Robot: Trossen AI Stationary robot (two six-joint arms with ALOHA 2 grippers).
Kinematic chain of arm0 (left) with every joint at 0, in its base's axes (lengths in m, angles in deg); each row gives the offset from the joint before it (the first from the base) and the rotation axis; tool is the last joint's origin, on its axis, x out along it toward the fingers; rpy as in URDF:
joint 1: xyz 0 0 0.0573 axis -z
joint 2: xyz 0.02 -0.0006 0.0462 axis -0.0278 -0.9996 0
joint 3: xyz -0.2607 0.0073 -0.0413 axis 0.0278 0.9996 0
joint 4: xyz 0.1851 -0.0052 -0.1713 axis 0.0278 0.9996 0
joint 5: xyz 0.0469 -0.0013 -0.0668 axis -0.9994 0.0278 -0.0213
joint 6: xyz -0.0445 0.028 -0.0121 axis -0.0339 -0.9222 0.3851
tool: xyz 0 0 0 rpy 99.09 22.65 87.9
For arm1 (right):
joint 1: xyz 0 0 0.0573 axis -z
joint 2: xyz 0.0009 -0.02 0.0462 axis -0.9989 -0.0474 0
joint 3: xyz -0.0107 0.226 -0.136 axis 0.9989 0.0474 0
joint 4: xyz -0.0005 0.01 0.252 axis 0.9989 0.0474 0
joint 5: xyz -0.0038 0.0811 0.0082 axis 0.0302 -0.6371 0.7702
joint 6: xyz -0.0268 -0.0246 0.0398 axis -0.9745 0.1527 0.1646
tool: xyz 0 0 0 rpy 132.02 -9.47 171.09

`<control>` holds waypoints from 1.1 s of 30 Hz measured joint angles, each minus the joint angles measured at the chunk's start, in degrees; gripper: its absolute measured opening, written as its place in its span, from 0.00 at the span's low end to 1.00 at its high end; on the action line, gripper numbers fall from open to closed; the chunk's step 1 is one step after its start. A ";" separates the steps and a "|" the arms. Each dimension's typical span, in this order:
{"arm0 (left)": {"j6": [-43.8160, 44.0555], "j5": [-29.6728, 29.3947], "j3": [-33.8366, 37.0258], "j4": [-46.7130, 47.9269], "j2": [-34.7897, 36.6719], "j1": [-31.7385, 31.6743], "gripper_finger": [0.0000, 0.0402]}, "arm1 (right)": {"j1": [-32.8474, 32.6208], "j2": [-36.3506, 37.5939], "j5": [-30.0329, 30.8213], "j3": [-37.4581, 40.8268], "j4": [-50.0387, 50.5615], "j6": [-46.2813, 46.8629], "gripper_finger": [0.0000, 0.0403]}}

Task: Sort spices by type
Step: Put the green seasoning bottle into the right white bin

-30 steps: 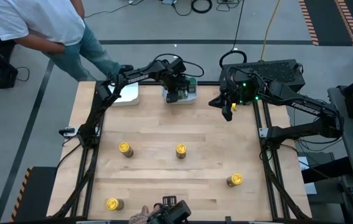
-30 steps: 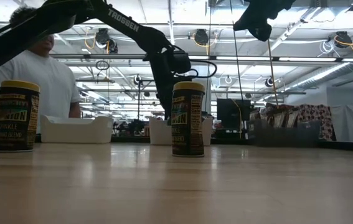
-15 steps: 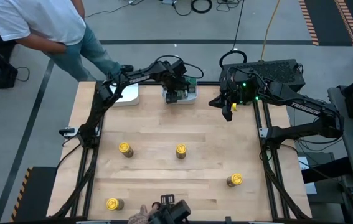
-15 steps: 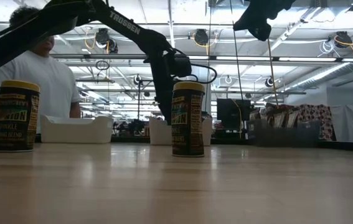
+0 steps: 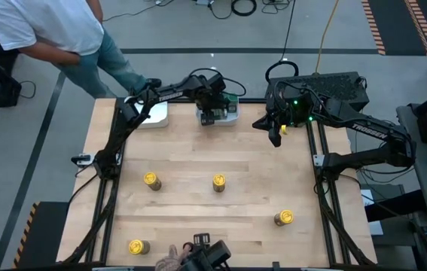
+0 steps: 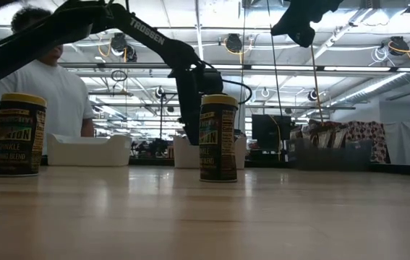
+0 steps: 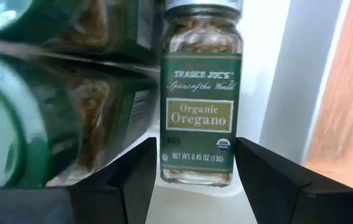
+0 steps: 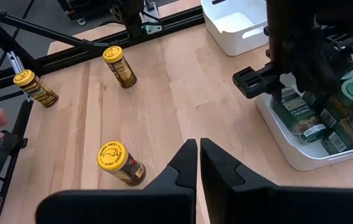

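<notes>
My left gripper [image 5: 215,114] reaches down into the white tray [image 5: 232,118] at the table's far edge. In the left wrist view it [image 7: 196,146] is part open around a green-labelled oregano jar [image 7: 200,93] beside other green-lidded jars [image 7: 51,124]. My right gripper [image 5: 276,134] hangs shut and empty above the table's far right part [image 8: 198,144]. Several yellow-lidded jars stand upright on the wood [image 5: 150,181] [image 5: 218,181] [image 5: 284,217] [image 5: 138,246]. No pointed packets show. My left gripper straddles the oregano jar near its base end [image 7: 195,174], one finger [image 7: 136,177] on each side of the glass, lying across the jar. It comes from above, pointing down into the tray. The jar lies with its label facing up, beside the tray's white wall [image 7: 269,74].
A second white tray [image 5: 153,113] sits at the far left, bare inside [image 8: 238,18]. A person in a white shirt [image 5: 40,26] stands beyond the far left corner. A hand [image 5: 169,260] shows at the near edge. Open wood lies between the yellow-lidded jars.
My left arm has sunk a little over the tray of green-lidded jars, its gripper staying in the tray. The right arm and the yellow-lidded jars have kept still.
</notes>
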 joint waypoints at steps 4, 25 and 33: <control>0.90 -0.18 -0.04 -0.08 -0.73 -0.25 0.55 | 0.00 0.00 0.00 0.00 0.00 0.00 0.00; -6.42 -1.95 -0.19 0.74 -2.51 -0.12 0.55 | 0.00 0.00 -0.02 0.00 0.00 -1.11 0.00; -5.72 -3.12 -0.13 0.33 -2.52 0.50 0.55 | 0.01 0.00 -0.02 -0.01 0.00 -2.34 0.00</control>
